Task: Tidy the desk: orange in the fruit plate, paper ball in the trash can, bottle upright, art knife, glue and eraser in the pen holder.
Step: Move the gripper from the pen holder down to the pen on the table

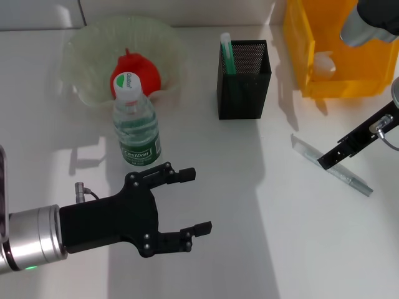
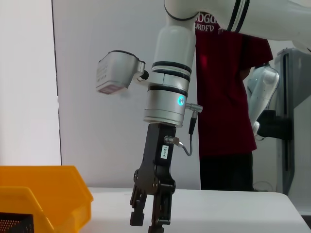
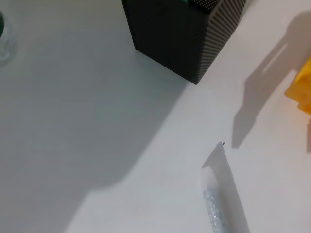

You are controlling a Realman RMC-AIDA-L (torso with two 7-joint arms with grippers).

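The orange (image 1: 146,70) lies in the pale-green fruit plate (image 1: 81,56) at the back left. The bottle (image 1: 135,121) stands upright in front of the plate. The paper ball (image 1: 324,62) lies in the yellow trash can (image 1: 299,56). The pen holder (image 1: 244,84) holds a green and white stick (image 1: 225,51); the holder also shows in the right wrist view (image 3: 170,34). A long clear art knife (image 1: 340,169) lies flat on the desk (image 1: 249,249). My right gripper (image 1: 324,162) hangs just above the knife, fingers wide open and empty. My left gripper (image 1: 198,200) is open, in front of the bottle. The eraser is out of view.
The right wrist view shows the art knife's end (image 3: 216,194) on bare white desk, a little way from the pen holder. The left wrist view shows my right gripper (image 2: 150,221), a corner of the trash can (image 2: 58,194) and a person in a red shirt (image 2: 223,87) behind.
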